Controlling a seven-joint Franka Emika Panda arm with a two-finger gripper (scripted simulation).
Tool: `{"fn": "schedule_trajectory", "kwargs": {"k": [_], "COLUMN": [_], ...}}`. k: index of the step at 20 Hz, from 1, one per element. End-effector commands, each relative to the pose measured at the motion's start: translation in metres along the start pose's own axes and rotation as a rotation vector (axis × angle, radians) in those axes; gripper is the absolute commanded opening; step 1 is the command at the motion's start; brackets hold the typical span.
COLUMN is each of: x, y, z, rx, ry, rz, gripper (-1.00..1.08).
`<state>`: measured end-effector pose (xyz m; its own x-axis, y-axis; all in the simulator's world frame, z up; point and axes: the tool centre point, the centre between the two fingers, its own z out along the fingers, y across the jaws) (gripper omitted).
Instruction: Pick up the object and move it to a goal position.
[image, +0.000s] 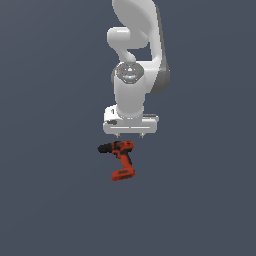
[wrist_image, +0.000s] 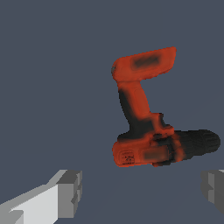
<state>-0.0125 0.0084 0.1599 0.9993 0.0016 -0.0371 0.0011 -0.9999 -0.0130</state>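
A small red-orange power drill (image: 120, 157) with a black chuck lies on its side on the dark grey floor; its chuck points to the exterior view's left and its battery base lies nearer the camera. It also shows in the wrist view (wrist_image: 146, 120). My gripper (image: 130, 135) hangs just above and behind the drill's body, apart from it. Its two fingertips (wrist_image: 70, 192) stand wide apart with nothing between them, so it is open and empty. The drill lies just beyond the fingertips in the wrist view.
The floor (image: 50, 200) is a plain dark grey surface with no other objects in view. The white arm (image: 135, 60) rises above the gripper.
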Motion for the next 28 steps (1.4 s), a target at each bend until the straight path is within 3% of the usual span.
{"fn": "schedule_trajectory", "kwargs": {"k": [1, 16, 28], "x": [0.000, 0.000, 0.001], "y": [0.000, 0.002, 0.025], "z": [0.000, -0.002, 0.022], "rx": [0.000, 0.016, 0.061], "ry": [0.000, 0.000, 0.008], "rz": [0.000, 0.049, 0.344], "gripper": [0.68, 0.68, 0.68]}}
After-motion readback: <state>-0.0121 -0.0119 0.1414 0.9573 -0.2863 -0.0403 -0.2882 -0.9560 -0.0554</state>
